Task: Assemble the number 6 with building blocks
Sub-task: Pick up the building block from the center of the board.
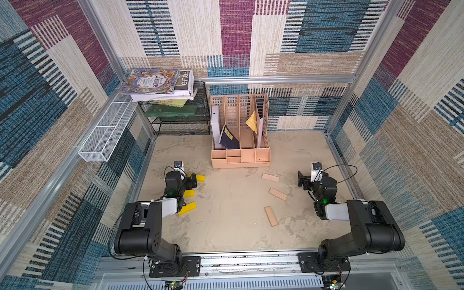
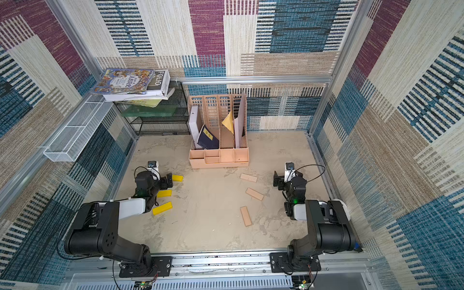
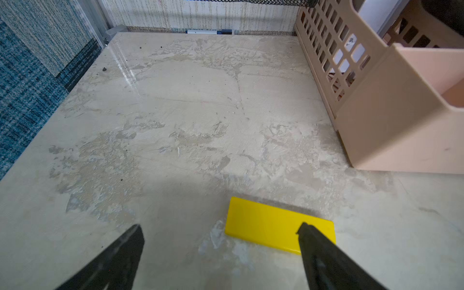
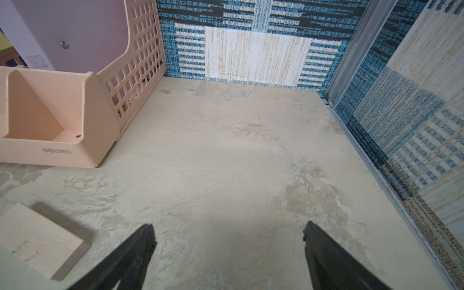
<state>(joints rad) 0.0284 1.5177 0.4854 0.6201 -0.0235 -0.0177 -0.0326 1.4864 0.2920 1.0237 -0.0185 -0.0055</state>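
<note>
Closest in the left wrist view: left gripper (image 3: 219,226), black fingers (image 3: 118,258) spread wide, pinching nothing. Just past the fingertips, a first yellow plank (image 3: 266,223) flat on the table (image 3: 175,113), one end tucked behind the finger on the organizer's side, the other end reaching into the gap. Touching that finger or not: cannot tell. Peach file organizer (image 3: 391,120) farther out beyond that finger.

Closest in the right wrist view: right gripper (image 4: 228,224), fingers (image 4: 329,258) likewise spread wide, pinching nothing, table surface between them. Outside the finger on the organizer's side, apart from it, a first pale plank (image 4: 37,241) lying flat.

In both top views: first yellow plank right at the left fingertips. Second yellow plank (image 1: 189,193) and third yellow plank (image 1: 187,208) back behind the fingers, beside the left wrist and forearm, each partly hidden under the arm. First pale plank about level with the right fingertips, off to their inner side. Second pale plank (image 1: 277,194) and third pale plank (image 1: 271,216) farther back behind those fingertips, same inner side. All six flat, each apart from the rest. Yellow group and pale group well apart, open table between. Number 6 not yet laid out.
</note>
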